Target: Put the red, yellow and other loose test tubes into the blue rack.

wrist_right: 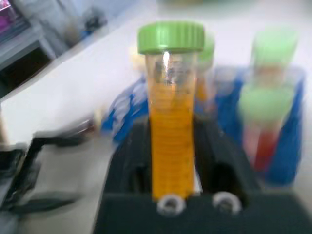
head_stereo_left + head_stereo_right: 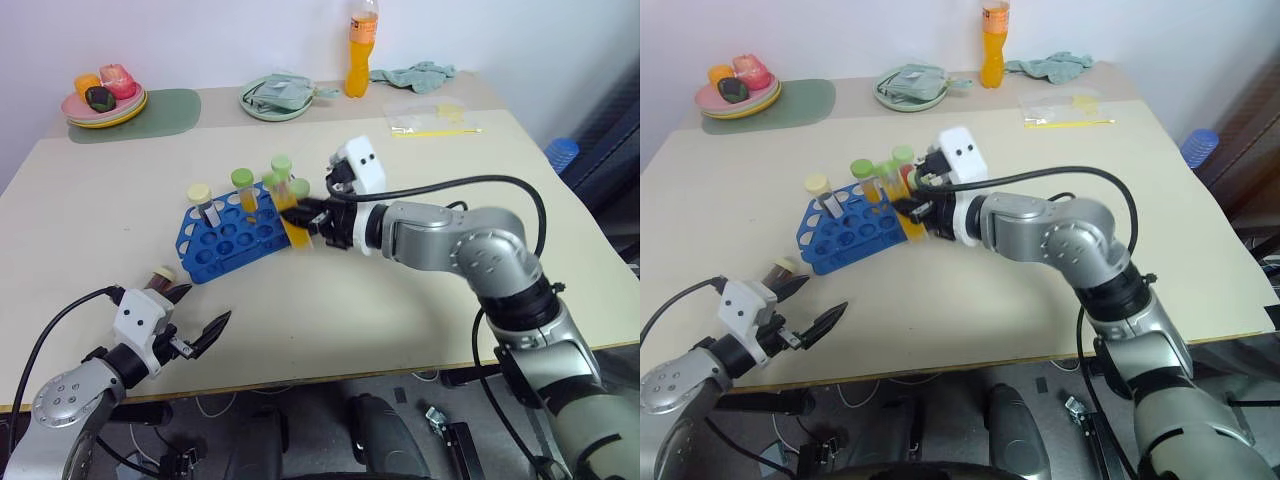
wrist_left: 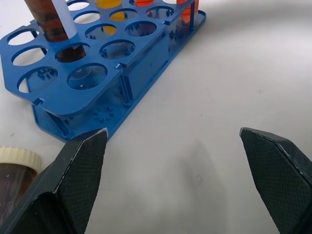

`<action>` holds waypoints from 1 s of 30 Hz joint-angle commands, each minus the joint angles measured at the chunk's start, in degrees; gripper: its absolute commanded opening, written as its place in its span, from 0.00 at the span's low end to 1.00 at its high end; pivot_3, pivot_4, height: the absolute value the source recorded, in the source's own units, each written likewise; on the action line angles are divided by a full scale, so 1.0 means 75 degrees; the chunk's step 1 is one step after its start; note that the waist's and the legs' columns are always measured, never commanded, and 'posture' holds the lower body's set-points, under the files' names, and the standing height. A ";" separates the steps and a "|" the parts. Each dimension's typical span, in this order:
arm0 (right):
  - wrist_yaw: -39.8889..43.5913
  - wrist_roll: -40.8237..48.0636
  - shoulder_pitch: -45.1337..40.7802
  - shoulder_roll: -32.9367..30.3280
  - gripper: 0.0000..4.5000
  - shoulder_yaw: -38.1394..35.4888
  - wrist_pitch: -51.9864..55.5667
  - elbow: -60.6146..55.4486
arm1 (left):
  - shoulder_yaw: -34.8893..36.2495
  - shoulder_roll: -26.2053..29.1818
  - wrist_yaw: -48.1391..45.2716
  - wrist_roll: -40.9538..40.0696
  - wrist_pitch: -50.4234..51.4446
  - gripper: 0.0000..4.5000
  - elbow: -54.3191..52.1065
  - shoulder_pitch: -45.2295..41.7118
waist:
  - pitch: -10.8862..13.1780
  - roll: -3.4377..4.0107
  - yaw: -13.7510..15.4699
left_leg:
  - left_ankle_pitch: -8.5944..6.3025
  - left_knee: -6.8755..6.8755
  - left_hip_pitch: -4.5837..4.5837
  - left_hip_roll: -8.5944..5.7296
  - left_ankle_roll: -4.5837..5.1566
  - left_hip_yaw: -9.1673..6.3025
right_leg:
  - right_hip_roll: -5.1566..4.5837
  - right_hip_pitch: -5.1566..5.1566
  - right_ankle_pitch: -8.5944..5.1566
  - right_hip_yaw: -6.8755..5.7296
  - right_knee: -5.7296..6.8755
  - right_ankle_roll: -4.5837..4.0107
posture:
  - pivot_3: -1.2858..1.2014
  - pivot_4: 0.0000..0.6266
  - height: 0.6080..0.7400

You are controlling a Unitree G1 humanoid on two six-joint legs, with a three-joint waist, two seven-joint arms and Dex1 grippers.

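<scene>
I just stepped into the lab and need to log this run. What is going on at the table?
The robot is loading test tubes into the blue rack. Its right end effector is shut on a green-capped tube of yellow liquid, held beside the rack, where several capped tubes already stand. The left end effector is open and holds nothing, near the rack's front corner. One cream-capped tube of dark liquid lies loose on the table next to it.
</scene>
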 commanded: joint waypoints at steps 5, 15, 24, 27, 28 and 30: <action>0.1453 -0.3777 0.0508 0.2542 0.19 0.0586 -0.4770 0.2348 | 0.0478 -0.0495 0.0432 -0.0751 0.0033 1.00 -0.0299 -0.0606 | -0.0002 -0.0004 0.0003 | 0.0001 0.0000 0.0004 0.0020 -0.0003 0.0004 | 0.0011 -0.0005 0.0004 0.0005 0.0012 -0.0005 | 0.52 0.24 1.00; 0.1973 -0.5351 0.0768 0.3837 0.19 0.0138 -0.6401 0.4481 | 0.0494 -0.0328 0.1010 -0.1110 0.0987 1.00 -0.1433 -0.0640 | -0.0003 -0.0005 0.0105 | 0.0003 0.0000 0.0003 0.0006 -0.0008 0.0000 | -0.0008 -0.0004 0.0005 0.0004 0.0011 -0.0005 | 0.52 0.24 1.00; 0.2061 -0.5873 0.0939 0.4180 0.19 -0.0405 -0.6660 0.5212 | 0.0185 -0.0130 0.1569 -0.1276 0.1927 1.00 -0.1989 -0.1192 | -0.0003 -0.0005 0.0095 | 0.0003 0.0000 0.0006 0.0005 -0.0009 0.0000 | -0.0001 -0.0004 0.0005 0.0004 0.0018 -0.0005 | 0.52 0.24 1.00; 0.2074 -0.6078 0.0907 0.4247 0.19 -0.0538 -0.6799 0.5428 | 0.0159 -0.0094 0.1596 -0.1298 0.2062 1.00 -0.1972 -0.1349 | -0.0003 -0.0005 0.0090 | 0.0003 -0.0001 0.0006 0.0005 -0.0009 0.0000 | -0.0001 -0.0004 0.0005 0.0004 0.0019 -0.0005 | 0.52 0.24 1.00; 0.2061 -0.6139 0.0902 0.4262 0.19 -0.0579 -0.6832 0.5493 | 0.0152 -0.0087 0.1588 -0.1295 0.2086 1.00 -0.1960 -0.1384 | -0.0003 -0.0005 0.0090 | 0.0003 -0.0001 0.0007 0.0005 -0.0009 0.0000 | -0.0001 -0.0004 0.0005 0.0004 0.0019 -0.0005 | 0.52 0.24 1.00; 0.2054 -0.6203 0.0922 0.4301 0.19 -0.0675 -0.6877 0.5592 | 0.0148 -0.0082 0.1547 -0.1277 0.2071 1.00 -0.1922 -0.1393 | -0.0003 -0.0005 0.0090 | 0.0003 -0.0001 0.0007 0.0004 -0.0009 0.0001 | -0.0001 -0.0004 0.0005 0.0004 0.0019 -0.0005 | 0.52 0.24 1.00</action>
